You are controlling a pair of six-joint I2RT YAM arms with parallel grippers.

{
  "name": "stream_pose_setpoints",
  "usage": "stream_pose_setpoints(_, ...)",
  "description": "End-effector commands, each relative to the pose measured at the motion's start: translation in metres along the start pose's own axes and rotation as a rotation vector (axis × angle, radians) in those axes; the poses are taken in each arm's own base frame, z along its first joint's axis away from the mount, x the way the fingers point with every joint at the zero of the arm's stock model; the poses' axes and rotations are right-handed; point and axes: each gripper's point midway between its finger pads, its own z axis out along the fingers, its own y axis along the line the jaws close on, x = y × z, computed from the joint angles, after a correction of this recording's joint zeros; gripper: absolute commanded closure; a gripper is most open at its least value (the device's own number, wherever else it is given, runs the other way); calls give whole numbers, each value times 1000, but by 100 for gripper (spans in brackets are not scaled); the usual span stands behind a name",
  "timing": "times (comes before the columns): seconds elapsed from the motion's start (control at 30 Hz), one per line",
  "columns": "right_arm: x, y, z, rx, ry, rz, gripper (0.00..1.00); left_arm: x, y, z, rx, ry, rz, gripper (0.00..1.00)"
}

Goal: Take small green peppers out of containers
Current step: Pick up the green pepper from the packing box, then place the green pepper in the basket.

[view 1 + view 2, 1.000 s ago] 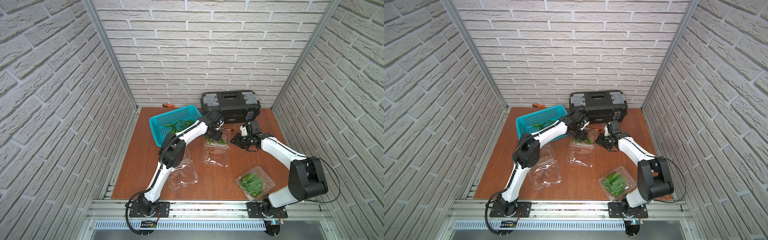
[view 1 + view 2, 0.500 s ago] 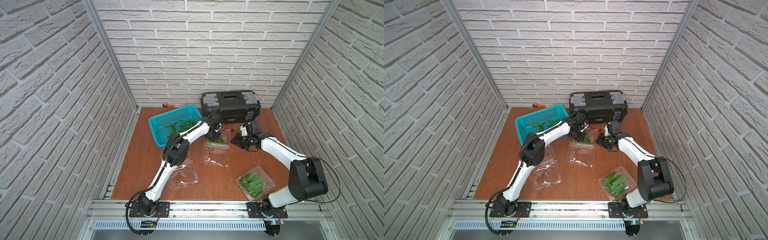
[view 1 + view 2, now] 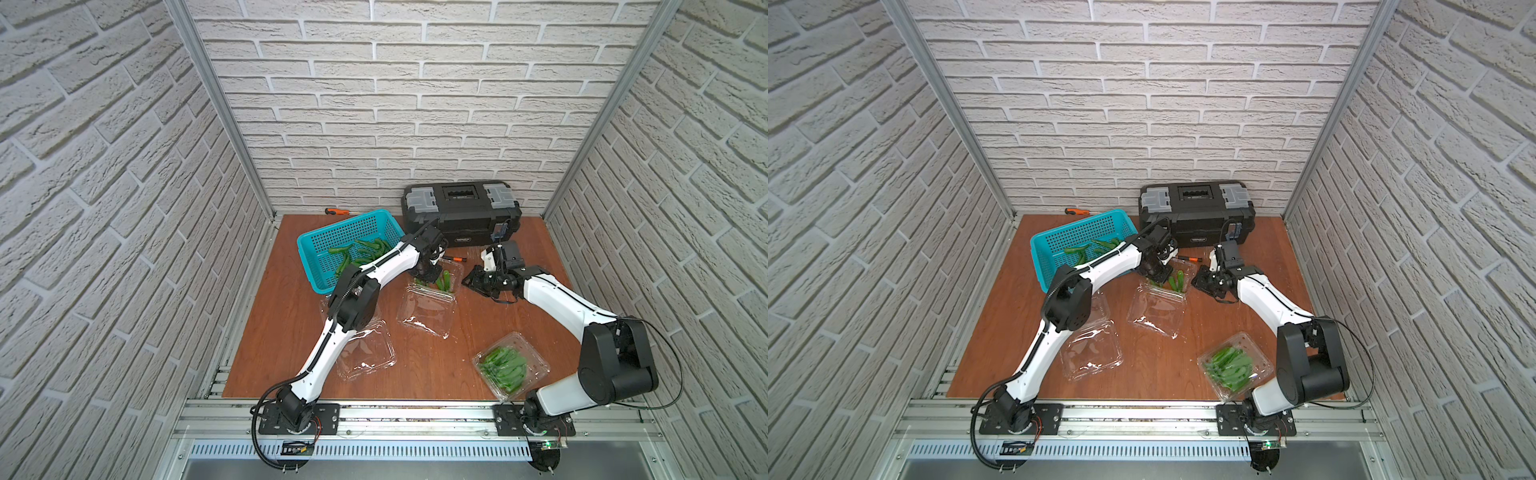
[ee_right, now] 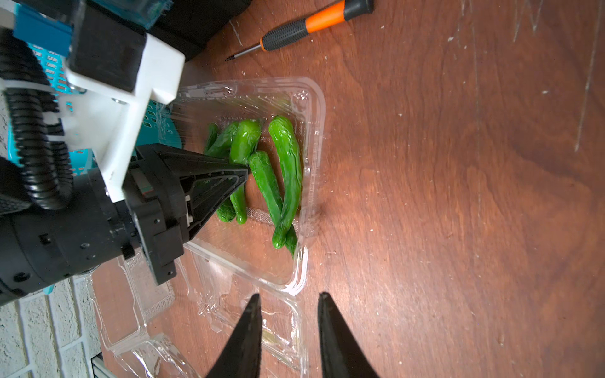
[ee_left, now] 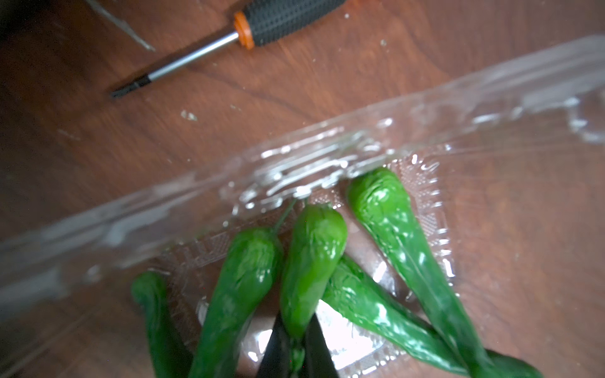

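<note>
left wrist view: left gripper [image 5: 296, 324] clenched on one pepper [image 5: 312, 258]; the black fingers [image 5: 278, 347] pinch its narrow end, with the broad end pointing away from them.
pepper, position: inside the open container [image 5: 425, 131], touching its neighbours and low over the floor; whether it is lifted clear cannot be told.
right wrist view: left gripper [image 4: 245, 171] seen from the side, tips together on the pepper [image 4: 245, 140] within the container.
right gripper [image 4: 289, 304]: jaws parted, nothing between them; fingers [image 4: 252, 327] just beside a corner of the open container [image 4: 314, 131]; contact cannot be told.
open container, contents: about five peppers [image 4: 288, 163] lying side by side, two of them crossing near their ends.
both top views: open container [image 3: 426, 311] [image 3: 1156, 309] mid-table, between the two grippers, lid spread flat toward the front edge.
empty container [image 3: 365, 353]: clear, opened flat, partly under the left arm.
full container [image 3: 536, 361]: front right, near the right arm's base, heaped with peppers [image 3: 503, 365]; well apart from both grippers.
basket [image 3: 353, 228]: teal, back left, with several peppers [image 3: 357, 255] on its floor.
toolbox [image 3: 461, 212]: black, against the back wall, behind the open container.
screwdriver [image 5: 278, 19]: orange and black, on the table just beyond the open container; a second one [image 3: 338, 211] lies behind the basket.
</note>
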Motion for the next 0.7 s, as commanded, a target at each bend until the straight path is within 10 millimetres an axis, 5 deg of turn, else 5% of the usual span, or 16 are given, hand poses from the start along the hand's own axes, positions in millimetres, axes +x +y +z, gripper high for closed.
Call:
stream_pose_setpoints(0.0,-10,15,-11,-29,-43,-43,69,-21,-9,-34,59,-91,-20,100)
stream_pose_setpoints(0.17,-7,28,-6,-27,-31,-109,69,-43,-12,-92,122,-259,-76,100)
stream_pose_setpoints(0.3,-4,42,3,-18,-13,-173,69,-55,10,-143,197,-437,-210,100)
stream_pose_setpoints(0.47,-3,58,30,2,37,-231,69,-47,88,-188,208,-603,-487,100)
stream_pose_setpoints(0.63,-3,61,58,72,81,-297,69,4,180,-190,35,-622,-752,100)
stream_pose_setpoints(0.67,-4,59,64,105,90,-311,69,16,194,-188,-7,-615,-793,86)
